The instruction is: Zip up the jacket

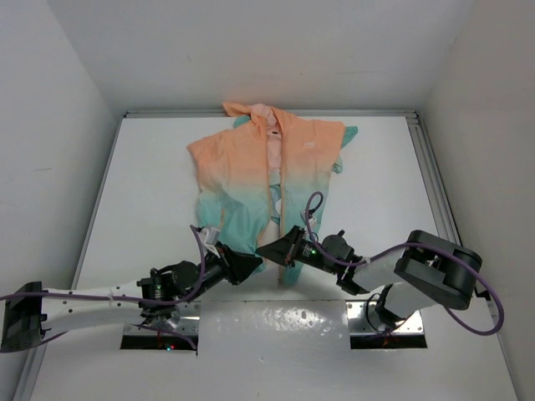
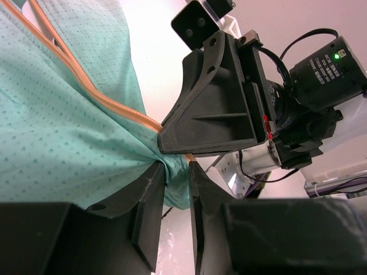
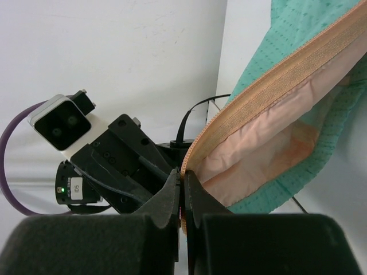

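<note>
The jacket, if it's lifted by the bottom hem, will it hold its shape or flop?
Probably floppy: the jacket lies rumpled, and its teal fabric bunches where the left gripper pinches it. Likely light, since the cloth looks thin. The zipper edge in the right gripper curves loosely, so it would probably sag unless pulled taut.

A: Where's the left gripper [image 1: 257,266]?
B: At the jacket's [image 1: 242,167] near hem, fingers [image 2: 146,197] pinched on teal fabric.
A: And the right gripper [image 1: 266,249]?
B: Just beside it, tip to tip, clamped tight on the hem's orange zipper edge [image 3: 275,86].
</note>
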`<action>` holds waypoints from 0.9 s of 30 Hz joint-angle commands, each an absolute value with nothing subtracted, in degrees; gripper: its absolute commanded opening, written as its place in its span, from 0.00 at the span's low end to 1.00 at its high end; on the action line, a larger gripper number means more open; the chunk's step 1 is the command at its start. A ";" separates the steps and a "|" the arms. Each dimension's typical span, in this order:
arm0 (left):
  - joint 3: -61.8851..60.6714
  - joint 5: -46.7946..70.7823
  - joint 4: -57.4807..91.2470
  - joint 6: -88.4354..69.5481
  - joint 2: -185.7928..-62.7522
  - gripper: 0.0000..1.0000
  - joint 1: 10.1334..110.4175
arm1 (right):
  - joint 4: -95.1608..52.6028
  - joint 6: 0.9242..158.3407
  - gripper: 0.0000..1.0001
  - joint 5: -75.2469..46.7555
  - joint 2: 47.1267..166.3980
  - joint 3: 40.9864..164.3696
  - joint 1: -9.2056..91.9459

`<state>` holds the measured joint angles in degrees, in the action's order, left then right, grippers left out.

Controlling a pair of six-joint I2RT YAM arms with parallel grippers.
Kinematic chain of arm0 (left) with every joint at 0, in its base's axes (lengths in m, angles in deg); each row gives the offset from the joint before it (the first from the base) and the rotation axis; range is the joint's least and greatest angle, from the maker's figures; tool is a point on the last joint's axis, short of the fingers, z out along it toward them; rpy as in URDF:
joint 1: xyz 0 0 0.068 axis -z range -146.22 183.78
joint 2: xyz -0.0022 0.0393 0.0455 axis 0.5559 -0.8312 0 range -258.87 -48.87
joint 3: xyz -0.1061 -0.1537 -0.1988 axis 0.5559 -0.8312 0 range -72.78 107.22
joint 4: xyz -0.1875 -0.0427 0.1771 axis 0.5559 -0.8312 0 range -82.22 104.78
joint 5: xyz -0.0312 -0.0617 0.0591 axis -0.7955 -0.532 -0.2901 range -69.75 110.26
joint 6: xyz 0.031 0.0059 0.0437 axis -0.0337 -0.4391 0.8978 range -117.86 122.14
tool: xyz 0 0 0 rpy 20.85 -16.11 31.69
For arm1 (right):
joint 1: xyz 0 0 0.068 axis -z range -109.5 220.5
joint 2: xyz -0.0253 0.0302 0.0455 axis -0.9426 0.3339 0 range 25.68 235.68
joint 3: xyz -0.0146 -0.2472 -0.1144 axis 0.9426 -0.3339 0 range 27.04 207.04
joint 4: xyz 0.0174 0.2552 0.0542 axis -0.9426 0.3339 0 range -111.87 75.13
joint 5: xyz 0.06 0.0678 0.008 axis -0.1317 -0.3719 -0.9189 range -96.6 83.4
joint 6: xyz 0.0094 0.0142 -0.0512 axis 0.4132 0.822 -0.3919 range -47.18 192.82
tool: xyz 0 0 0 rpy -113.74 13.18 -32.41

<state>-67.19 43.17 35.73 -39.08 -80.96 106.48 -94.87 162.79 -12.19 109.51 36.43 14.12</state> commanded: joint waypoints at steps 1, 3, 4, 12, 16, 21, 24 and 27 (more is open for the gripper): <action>-66.62 41.52 40.53 -39.00 -81.38 0.17 106.99 | -109.85 162.55 0.00 -11.97 110.14 37.41 14.42; -66.45 41.52 40.44 -38.82 -81.56 0.12 106.99 | -109.94 162.55 0.00 -11.97 110.23 37.41 14.51; -66.10 41.61 39.83 -38.73 -81.74 0.08 106.99 | -109.94 162.47 0.00 -12.05 110.15 37.41 14.42; -65.31 44.68 34.65 -36.89 -79.72 0.00 106.99 | -106.35 160.45 0.05 -13.02 109.36 36.54 14.42; -63.64 49.51 26.76 -34.69 -77.26 0.00 106.99 | -93.54 154.41 0.49 -12.67 101.39 35.40 14.42; -62.41 52.07 23.22 -32.23 -74.80 0.00 106.99 | -65.95 144.48 0.65 -5.40 87.76 34.43 14.51; -60.74 52.95 22.60 -29.77 -75.32 0.00 106.99 | -48.99 140.25 0.34 -1.17 80.54 35.65 14.34; -59.34 54.09 23.13 -27.40 -77.07 0.00 106.99 | -36.23 138.30 0.00 0.60 79.03 37.84 13.46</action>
<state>-62.69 51.85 22.44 -31.27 -76.00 106.48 -55.41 143.99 -4.19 79.88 35.14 14.07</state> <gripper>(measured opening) 0.007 0.042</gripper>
